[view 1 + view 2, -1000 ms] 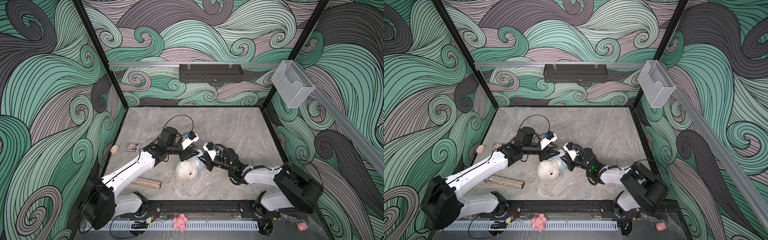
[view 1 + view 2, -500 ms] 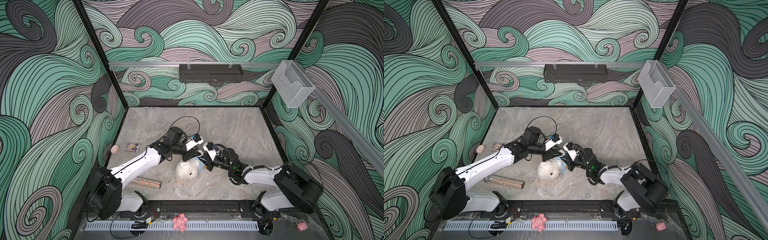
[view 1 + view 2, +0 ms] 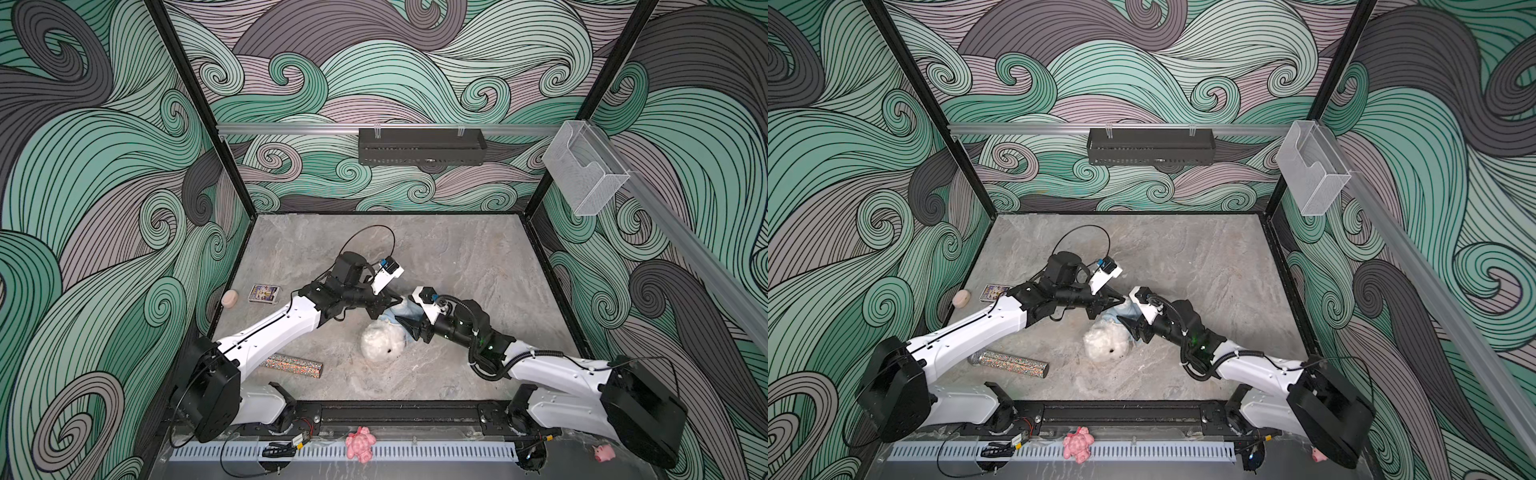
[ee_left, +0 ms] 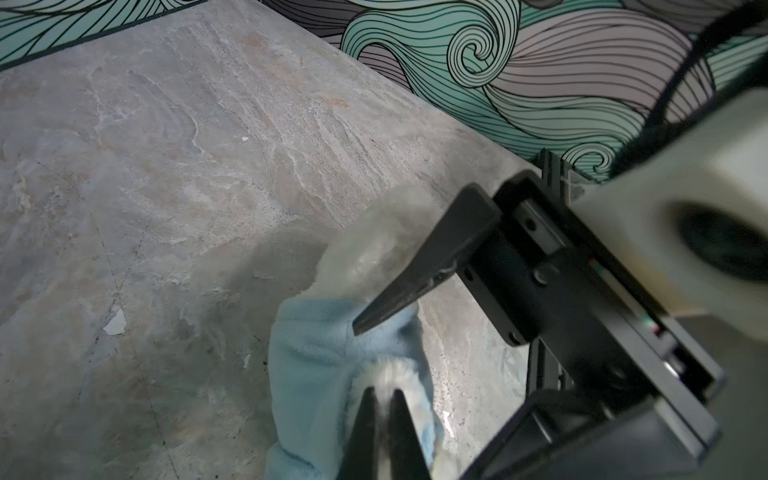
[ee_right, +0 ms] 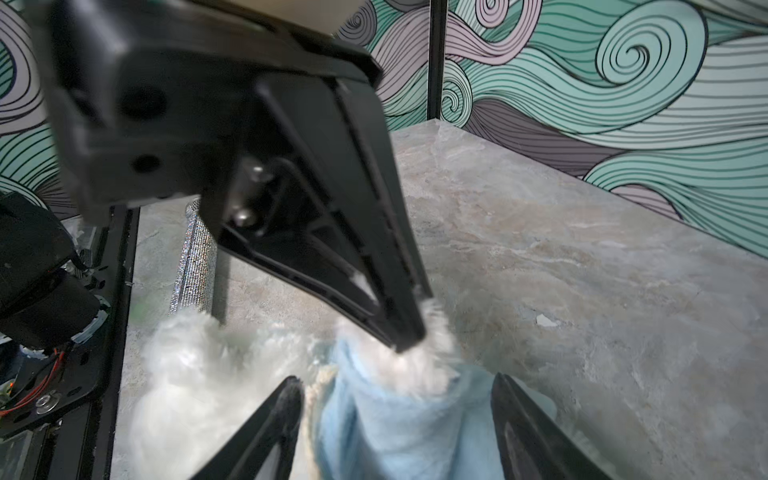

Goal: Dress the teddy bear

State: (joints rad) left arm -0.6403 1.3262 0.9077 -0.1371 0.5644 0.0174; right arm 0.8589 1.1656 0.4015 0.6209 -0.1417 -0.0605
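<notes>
Middle of desk point(image 3: 457, 270), a little toward the front edge: teddy bear point(image 3: 380, 345) point(image 3: 1105, 345) is lying here, round white head pointing at the front edge, body running back toward the middle.
Clothing: light-blue fleece garment point(image 3: 394, 314) point(image 4: 316, 353) is covering the bear's body behind the head. A tuft of the bear's white fur is sticking out of one opening of it.
Left jaws: pressing together on that white tuft, pinching the bear's fur just past the blue cloth. Both wrist views are showing this.
Left arm point(image 3: 270, 332): reaching in from the front-left corner of the desk.
Right jaws: standing spread, one on each side of the blue garment point(image 5: 395, 415), which is sitting between them. Whether they are touching the cloth, cannot tell.
Right arm point(image 3: 552, 370): reaching in from the front-right corner, its jaws meeting the left ones over the bear.
Front-left of desk: glitter tube point(image 3: 293, 365) is lying flat near the front edge.
Left edge of desk: card box point(image 3: 264, 294) and pale pink ball point(image 3: 229, 298) are sitting just beside each other.
Front rail, off the desk: pink lumpy toy point(image 3: 360, 442) is sitting mid-rail, and small pink pig point(image 3: 603, 452) is sitting toward the right end.
</notes>
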